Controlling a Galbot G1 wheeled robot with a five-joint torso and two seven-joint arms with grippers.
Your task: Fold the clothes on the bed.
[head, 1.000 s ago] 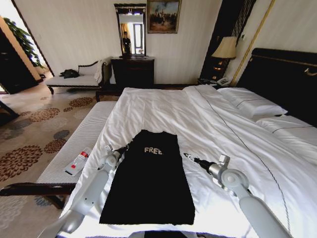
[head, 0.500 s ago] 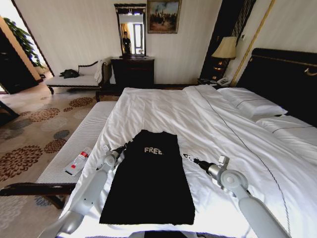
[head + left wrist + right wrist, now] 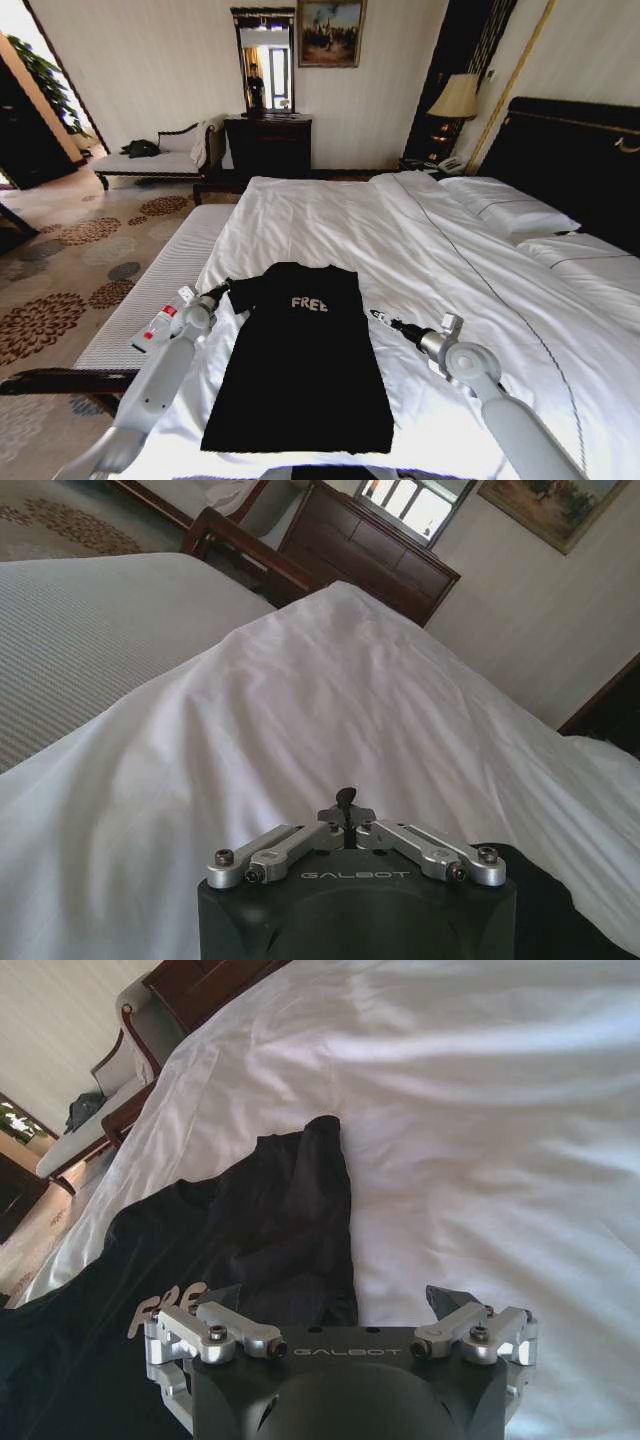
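- The black T-shirt point(image 3: 300, 360) lies flat on the bed point(image 3: 430, 250), "FREE" lettering up.
- The left gripper point(image 3: 221, 289) has its fingers closed on the T-shirt's left sleeve.
- The right gripper point(image 3: 376, 315) hovers beside the T-shirt, fingers spread apart.

Stood against the cream striped wall point(image 3: 160, 70): a dark wooden dresser point(image 3: 267, 145) under a framed mirror point(image 3: 263, 60) and a gilt-framed painting point(image 3: 330, 32). Lay below: patterned floral carpet point(image 3: 70, 270). Glowed beside the tall headboard: a cream-shaded lamp point(image 3: 455, 98).
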